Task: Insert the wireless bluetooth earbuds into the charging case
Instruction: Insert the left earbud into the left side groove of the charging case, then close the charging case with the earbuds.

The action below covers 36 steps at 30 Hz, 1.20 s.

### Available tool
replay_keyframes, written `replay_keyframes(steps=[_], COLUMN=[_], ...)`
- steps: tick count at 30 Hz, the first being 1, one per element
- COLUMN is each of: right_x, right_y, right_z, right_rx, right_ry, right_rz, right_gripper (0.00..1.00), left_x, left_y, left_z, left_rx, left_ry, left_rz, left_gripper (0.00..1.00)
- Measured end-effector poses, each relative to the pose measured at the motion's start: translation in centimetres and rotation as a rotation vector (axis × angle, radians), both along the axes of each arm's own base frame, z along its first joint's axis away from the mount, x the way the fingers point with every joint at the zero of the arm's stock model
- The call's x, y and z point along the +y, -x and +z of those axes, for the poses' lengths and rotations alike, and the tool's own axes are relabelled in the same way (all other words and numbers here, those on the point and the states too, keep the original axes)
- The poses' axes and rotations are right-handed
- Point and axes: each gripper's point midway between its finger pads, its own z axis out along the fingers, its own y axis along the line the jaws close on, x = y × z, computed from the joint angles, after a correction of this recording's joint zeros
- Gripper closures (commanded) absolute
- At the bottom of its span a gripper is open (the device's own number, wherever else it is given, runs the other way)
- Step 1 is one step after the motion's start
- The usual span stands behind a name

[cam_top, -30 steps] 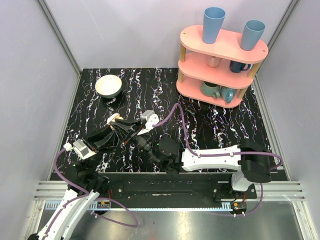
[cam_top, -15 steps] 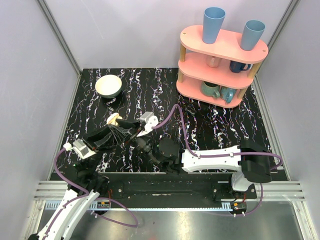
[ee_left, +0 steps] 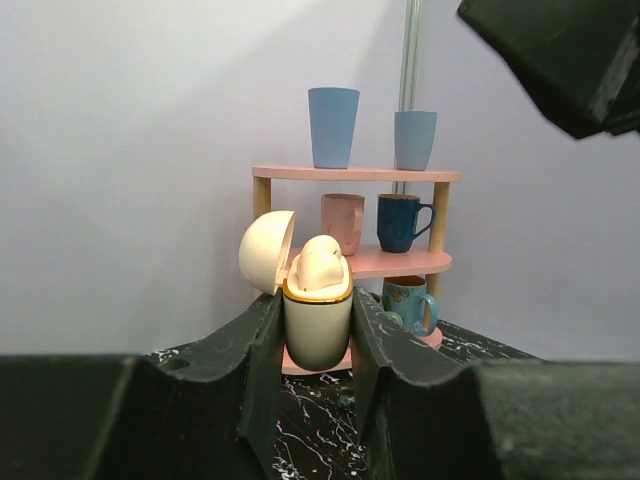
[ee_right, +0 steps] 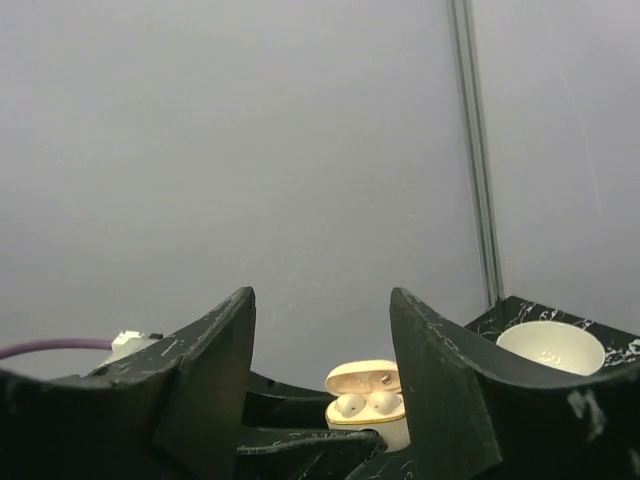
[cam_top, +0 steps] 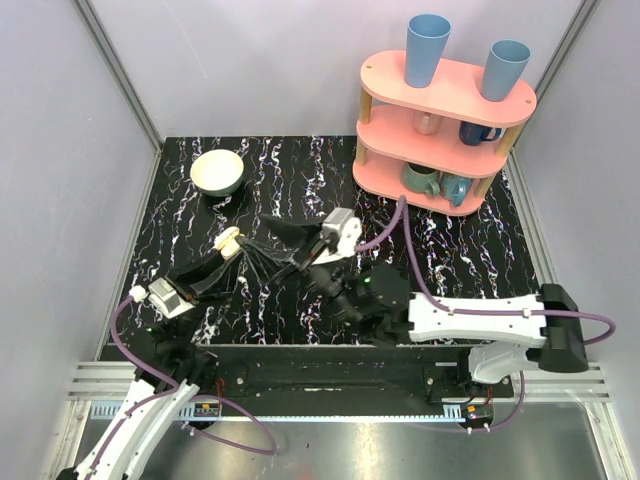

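Case (ee_right: 368, 405) is held upright with its lid flipped open, pinched in the left gripper (ee_left: 315, 310). Both earbuds (ee_right: 351, 404) look seated, though one seems to ride high, and I'd guess the next move is the right gripper drawing back from the case. Right gripper (ee_right: 322, 300) is spread wide and empty, nearby. Black marbled table (cam_top: 470, 250), bowl (cam_top: 217, 172), pink mug shelf (cam_top: 455, 80), plain grey walls.

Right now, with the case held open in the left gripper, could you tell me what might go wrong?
1. An earbud stands above the rim of the case in the left wrist view; if not fully seated, shutting the lid could jam or eject it.
2. The left gripper pinches only the case's rounded sides, so a push from the open right gripper might twist it loose.
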Motion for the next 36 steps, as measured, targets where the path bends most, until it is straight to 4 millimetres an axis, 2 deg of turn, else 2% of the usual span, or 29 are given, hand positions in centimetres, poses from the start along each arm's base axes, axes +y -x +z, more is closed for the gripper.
replay_keyframes(steps=[3,5,7,11,14,17,23,29,33,36], right_x=[-1.7,-2.4,-2.9,-3.6,-5.1,-7.1,-10.7,-13.0,-14.3,-14.6], right_y=[-0.2,-0.8,-1.6,-2.9,-3.3,-3.5,-4.1,-4.8,-5.4,-6.6], right_z=[1.2,0.8,-0.4,-4.1,-5.9,-6.0,-5.2,-6.8,-6.6,-6.7], right_rx=[0.013,0.047,0.100,0.220,0.306,0.369,0.458,0.524,0.526,0.529], right_ry=[-0.009,0.013,0.052,0.168,0.215,0.198,0.132,0.134,0.129,0.148], right_rz=[-0.023,-0.060,-0.108,-0.186,-0.223,-0.242,-0.274,-0.310,-0.342,-0.375], right_gripper=[0.34,0.33,0.33,0.32,0.31,0.25,0.19,0.12,0.10,0.09], left_x=[-0.1,-0.3,-0.5,-1.0,-1.3,-1.7,-2.8,-3.5,-3.6,-3.5], left_y=[0.0,0.1,0.2,0.7,0.9,1.0,0.4,0.1,0.4,0.6], left_z=[-0.1,-0.1,-0.2,-0.3,-0.3,-0.4,-1.4,-1.8,-1.3,-1.2], left_rx=[-0.001,-0.004,-0.006,-0.018,-0.024,-0.028,0.009,0.023,0.005,-0.004], left_ry=[-0.007,-0.015,-0.025,-0.043,-0.055,-0.066,-0.106,-0.128,-0.118,-0.115], left_rz=[-0.005,-0.012,-0.024,-0.055,-0.074,-0.091,-0.129,-0.155,-0.168,-0.169], left_gripper=[1.00,1.00,1.00,1.00,1.00,1.00,1.00,1.00,1.00,1.00])
